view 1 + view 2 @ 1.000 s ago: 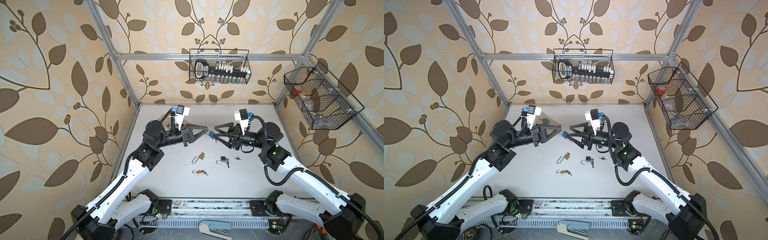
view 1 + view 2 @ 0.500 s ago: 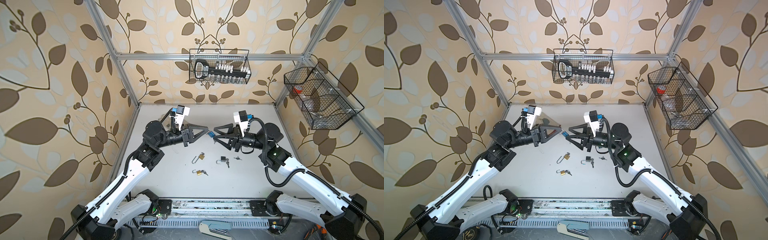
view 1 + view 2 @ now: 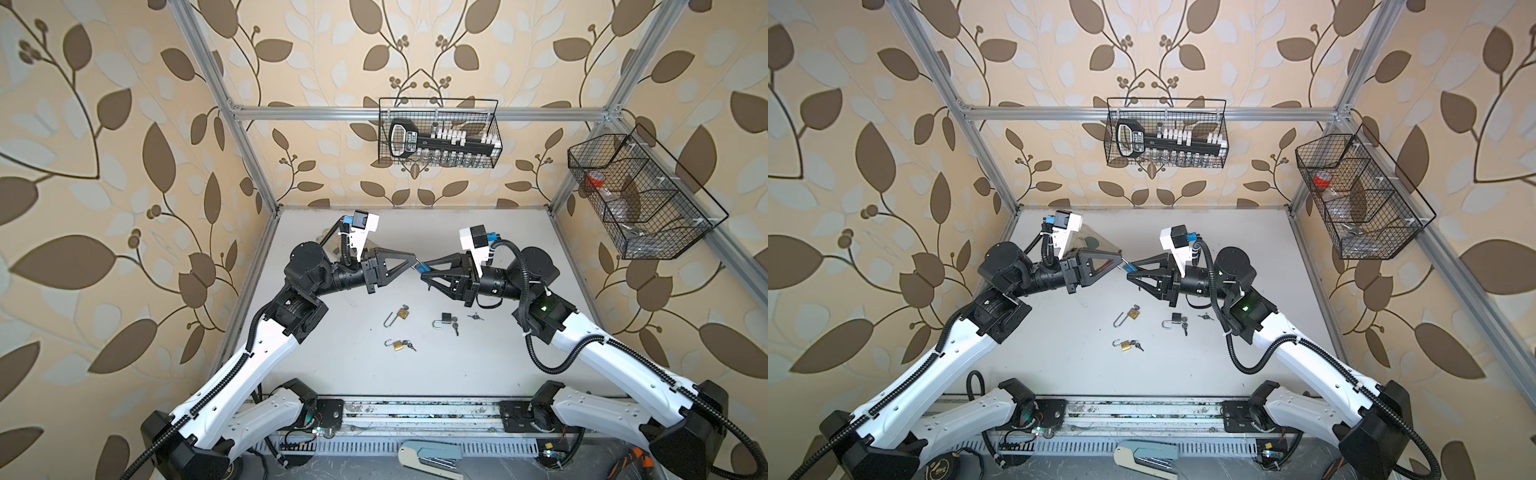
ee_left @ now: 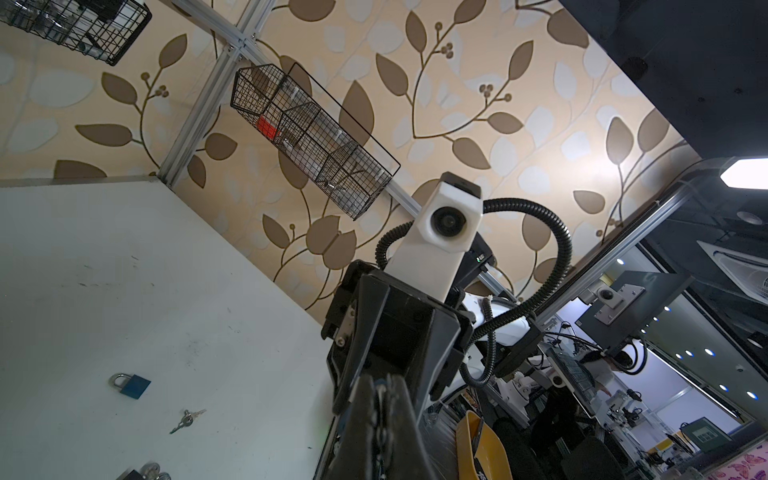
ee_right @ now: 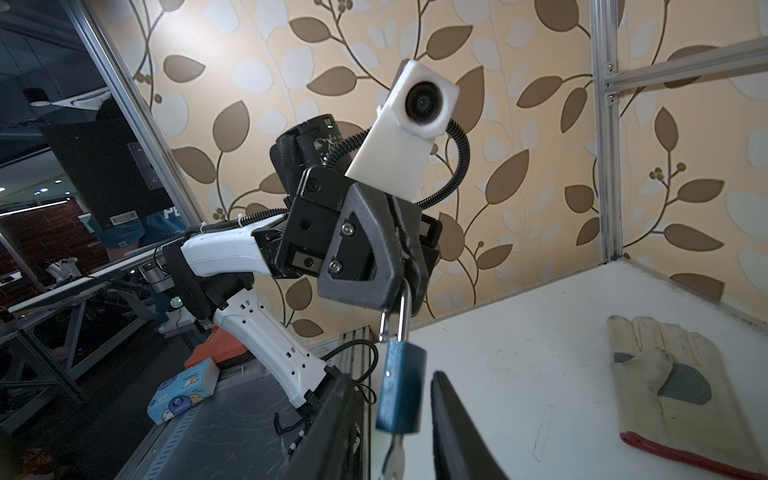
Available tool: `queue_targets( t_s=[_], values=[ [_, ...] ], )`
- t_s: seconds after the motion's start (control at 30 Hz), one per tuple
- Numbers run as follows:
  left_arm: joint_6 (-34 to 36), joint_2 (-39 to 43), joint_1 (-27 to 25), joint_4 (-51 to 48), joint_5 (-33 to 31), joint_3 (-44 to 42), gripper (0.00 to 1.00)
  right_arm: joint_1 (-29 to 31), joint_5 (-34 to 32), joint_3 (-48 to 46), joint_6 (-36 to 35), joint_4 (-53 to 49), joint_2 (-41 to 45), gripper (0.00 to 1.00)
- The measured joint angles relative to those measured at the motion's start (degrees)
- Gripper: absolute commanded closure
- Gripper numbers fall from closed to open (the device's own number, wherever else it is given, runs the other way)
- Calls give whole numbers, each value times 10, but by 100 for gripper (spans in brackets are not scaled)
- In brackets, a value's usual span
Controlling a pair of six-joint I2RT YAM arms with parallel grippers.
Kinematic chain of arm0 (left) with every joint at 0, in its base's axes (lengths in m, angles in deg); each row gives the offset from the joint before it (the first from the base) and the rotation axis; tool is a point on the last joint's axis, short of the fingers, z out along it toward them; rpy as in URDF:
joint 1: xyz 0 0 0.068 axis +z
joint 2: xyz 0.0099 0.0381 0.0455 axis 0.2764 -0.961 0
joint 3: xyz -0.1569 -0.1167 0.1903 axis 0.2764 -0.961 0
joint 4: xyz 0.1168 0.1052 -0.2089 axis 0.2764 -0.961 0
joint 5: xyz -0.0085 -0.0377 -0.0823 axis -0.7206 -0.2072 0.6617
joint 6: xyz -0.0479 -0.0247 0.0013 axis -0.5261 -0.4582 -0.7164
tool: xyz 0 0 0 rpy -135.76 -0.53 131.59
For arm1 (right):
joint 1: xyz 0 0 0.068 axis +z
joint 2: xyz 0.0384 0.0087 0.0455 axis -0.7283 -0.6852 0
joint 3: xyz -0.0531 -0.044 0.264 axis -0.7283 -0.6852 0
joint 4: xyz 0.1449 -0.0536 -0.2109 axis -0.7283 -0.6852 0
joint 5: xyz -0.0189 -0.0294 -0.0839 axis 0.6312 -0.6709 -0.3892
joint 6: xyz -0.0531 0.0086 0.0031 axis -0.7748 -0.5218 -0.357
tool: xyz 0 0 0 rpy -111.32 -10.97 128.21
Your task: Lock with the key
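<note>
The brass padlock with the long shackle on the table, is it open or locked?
Open. In both top views the brass padlock shows its shackle with one leg free.

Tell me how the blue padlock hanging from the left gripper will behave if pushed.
Likely to swing: the blue padlock hangs only by its shackle from the left gripper, body free. Probably stiff and heavy for its size: it looks metal. Its smooth sides may slip between the right fingers, which flank it, apparently not touching.

No legible text or labels
</note>
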Motion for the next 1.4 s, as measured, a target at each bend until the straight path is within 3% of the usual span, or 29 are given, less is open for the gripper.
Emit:
queue_targets(
  t_s=[0.23,0.77,1.1,1.4],
  values=[
    [1,4,0,-2,-2,-4,100,2,-3,10,2,-10,-8,100],
    [55,10,0,-30,-17,7,100,0,24,54,71,-73,-18,100],
    [82,9,-3,-34,11,26,100,-3,75,64,147,-54,-19,100],
    [84,10,-3,-26,28,29,100,-2,87,64,168,-39,-19,100]
  ],
)
